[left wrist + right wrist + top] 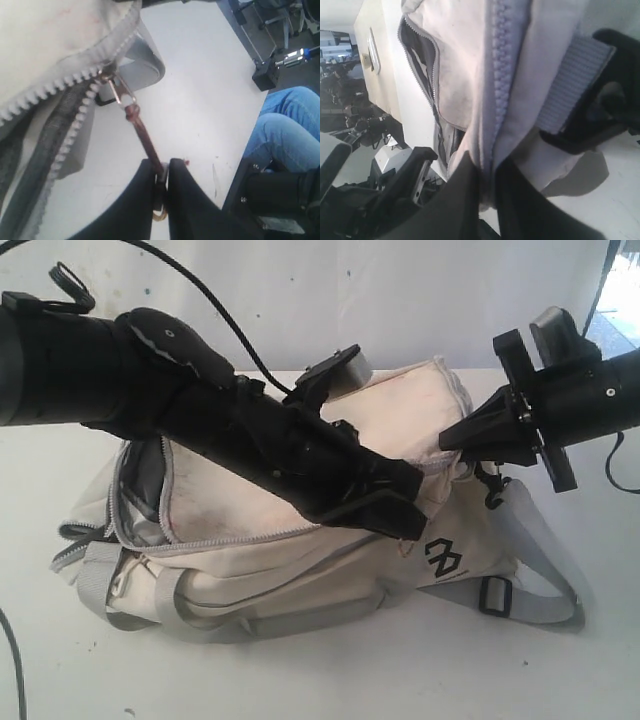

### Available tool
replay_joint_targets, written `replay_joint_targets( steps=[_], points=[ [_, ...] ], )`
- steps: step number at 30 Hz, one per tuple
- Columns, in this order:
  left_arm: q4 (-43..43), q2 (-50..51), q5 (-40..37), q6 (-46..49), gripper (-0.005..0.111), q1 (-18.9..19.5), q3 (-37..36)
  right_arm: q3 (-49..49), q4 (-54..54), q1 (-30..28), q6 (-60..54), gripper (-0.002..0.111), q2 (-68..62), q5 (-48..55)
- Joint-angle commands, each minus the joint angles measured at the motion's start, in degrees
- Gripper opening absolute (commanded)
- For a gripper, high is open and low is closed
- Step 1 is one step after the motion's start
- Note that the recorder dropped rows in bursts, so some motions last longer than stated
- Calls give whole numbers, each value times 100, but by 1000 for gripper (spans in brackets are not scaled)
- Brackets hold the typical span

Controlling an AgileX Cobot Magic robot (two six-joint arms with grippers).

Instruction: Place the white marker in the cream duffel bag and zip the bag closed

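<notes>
the cream duffel bag [300,575] lies partly unzipped on the white table [300,685], the left gripper [161,169] pinched on its brown zipper cord [142,132], the right gripper [487,172] clamped on its fabric edge.

Exterior cam: off arms, bit above table [320,680], angled down at cream duffel bag [230,505]. Bag fills middle of frame, fairly near.
Left wrist cam: super close, sights along left gripper [161,167] to zipper pull [142,132], bag edge and table behind.
Right wrist cam: even closer, right gripper [487,172] up against bag fabric, which takes up most of frame.
Shared: bag shows in all three, table too.
</notes>
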State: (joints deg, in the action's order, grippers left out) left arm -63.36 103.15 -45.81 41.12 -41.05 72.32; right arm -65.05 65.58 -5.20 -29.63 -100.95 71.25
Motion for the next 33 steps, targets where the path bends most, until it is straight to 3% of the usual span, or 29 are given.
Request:
replay_joint_targets(
  steps=[1, 15, 23, 29, 33],
  points=[
    [893, -192, -584, -650, 0, 26, -27, -47, 165, -52, -278, 0, 82, -129],
    [3342, -1072, -1551, -2354, 0, 37, -27, 441, 149, -52, -1813, 0, 82, -1220],
    [5235, -1685, -2355, -3270, 0, 37, -27, 453, 87, -52, -1798, 0, 82, -1271],
    [6716, -1958, -2415, -3693, 0, 37, -36, 453, -276, -52, -1438, 0, 82, -1385],
    [7017, -2099, -2415, -3788, 0, 270, -148, 453, -690, -52, -1075, 0, 82, -1621]
  ],
)
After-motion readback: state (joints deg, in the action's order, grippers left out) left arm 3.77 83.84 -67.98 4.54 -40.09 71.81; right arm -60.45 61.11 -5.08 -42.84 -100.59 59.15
